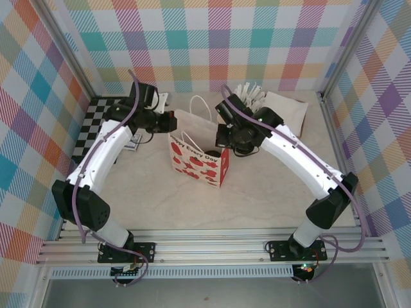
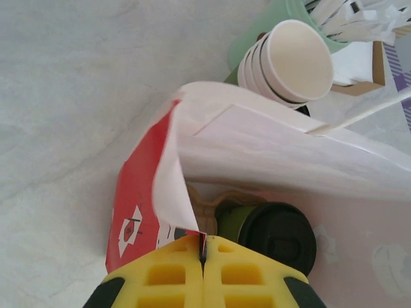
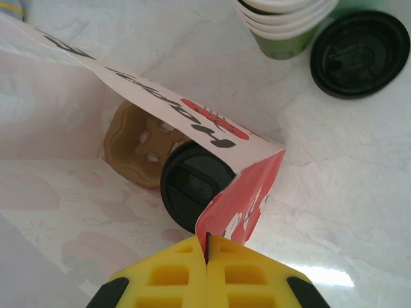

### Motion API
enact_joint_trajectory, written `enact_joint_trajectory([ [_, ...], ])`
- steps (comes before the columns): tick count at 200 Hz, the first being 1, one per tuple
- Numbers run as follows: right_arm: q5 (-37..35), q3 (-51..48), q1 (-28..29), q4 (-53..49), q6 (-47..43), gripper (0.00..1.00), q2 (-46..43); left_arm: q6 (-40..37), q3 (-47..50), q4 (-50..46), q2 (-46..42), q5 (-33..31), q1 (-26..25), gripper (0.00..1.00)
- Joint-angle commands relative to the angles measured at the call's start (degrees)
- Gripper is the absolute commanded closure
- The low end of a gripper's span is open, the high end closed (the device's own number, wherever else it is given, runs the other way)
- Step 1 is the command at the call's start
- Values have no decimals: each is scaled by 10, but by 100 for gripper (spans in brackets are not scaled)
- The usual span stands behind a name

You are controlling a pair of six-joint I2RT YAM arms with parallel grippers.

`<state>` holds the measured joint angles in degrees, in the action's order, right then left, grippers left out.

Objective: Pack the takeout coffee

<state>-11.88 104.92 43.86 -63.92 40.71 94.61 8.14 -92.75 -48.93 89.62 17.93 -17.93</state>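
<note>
While in pinch of left gripper (image 2: pixel 203 249) and right gripper (image 3: pixel 207 242), "Happy Every Day" bag (image 1: pixel 198 164).

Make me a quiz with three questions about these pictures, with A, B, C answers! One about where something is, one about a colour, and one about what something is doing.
1. Where is the coffee cup?
A) on the table beside the bag
B) inside the bag
C) up in the air

2. What colour is the cup's lid?
A) black
B) white
C) red

3. What is the left gripper doing?
A) standing wide open
B) holding a cup
C) shut on the bag's edge

Answers: 1 B, the cup sits down between the bag's walls. 2 A, the round lid on it is black. 3 C, the gripper is closed tight and pinches the bag's rim.
</note>
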Motion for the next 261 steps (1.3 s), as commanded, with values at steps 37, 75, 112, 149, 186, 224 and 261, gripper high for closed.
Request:
enact_joint_trajectory([
  [37, 19, 79, -28, -2, -172, 100, 52, 169, 95, 75, -93, -4, -10, 97],
  [75, 64, 133, -56, -6, -228, 99, 105, 223, 122, 91, -107, -7, -13, 94],
  [112, 42, 225, -70, -73, -193, 96, 163, 231, 120, 85, -102, -26, -13, 90],
  [149, 36, 274, -72, -112, -191, 94, 184, 230, 98, 68, -85, -28, -13, 76],
  [186, 12, 349, -72, -192, -157, 93, 211, 203, 64, 47, -61, -35, -9, 67],
  [224, 9, 329, -73, -181, -148, 92, 203, 191, 35, 44, -36, -18, -4, 62],
  [261, 12, 330, -73, -182, -138, 90, 215, 172, 30, 22, -43, -55, -1, 49],
])
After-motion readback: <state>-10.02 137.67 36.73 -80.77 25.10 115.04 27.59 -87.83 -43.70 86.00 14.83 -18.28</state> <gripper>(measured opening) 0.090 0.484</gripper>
